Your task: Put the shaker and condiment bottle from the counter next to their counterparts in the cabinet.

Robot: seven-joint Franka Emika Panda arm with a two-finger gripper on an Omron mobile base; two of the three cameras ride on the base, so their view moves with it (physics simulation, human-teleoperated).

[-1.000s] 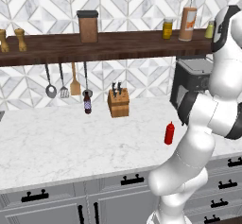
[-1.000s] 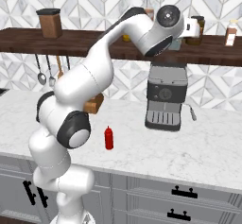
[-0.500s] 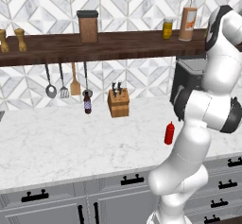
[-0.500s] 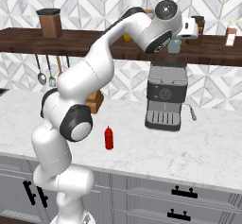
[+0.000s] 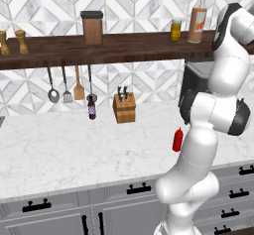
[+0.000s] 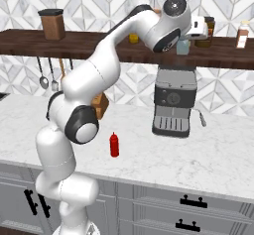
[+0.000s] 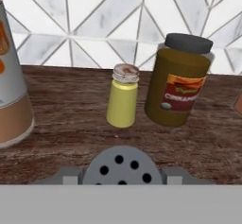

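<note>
My gripper (image 6: 184, 40) is up at the cabinet (image 6: 99, 45), the long dark wooden shelf, and is shut on the shaker (image 6: 182, 48), a pale blue-grey cylinder. In the hand view the shaker's holed cap (image 7: 120, 165) sits between my fingertips (image 7: 172, 175). Just beyond it on the cabinet plank (image 7: 71, 124) stands a small yellow-green shaker (image 7: 122, 102). Whether the held shaker touches the plank I cannot tell. The condiment bottle (image 6: 114, 145), small and red, stands upright on the white marble counter (image 5: 74, 149); from the left it shows beside my arm as the condiment bottle (image 5: 177, 140).
A brown labelled jar (image 7: 179, 86) stands right of the yellow-green shaker and a tall bottle (image 7: 12, 100) left of it. A brown canister (image 5: 92, 28) and two wooden mills (image 5: 20, 40) sit further along the shelf. An espresso machine (image 6: 173, 102), a knife block (image 5: 124, 107) and hanging utensils (image 5: 64, 88) line the wall.
The hand with the shaker has shifted only slightly along the shelf while the upper arm turned a little. The condiment bottle has not moved.
</note>
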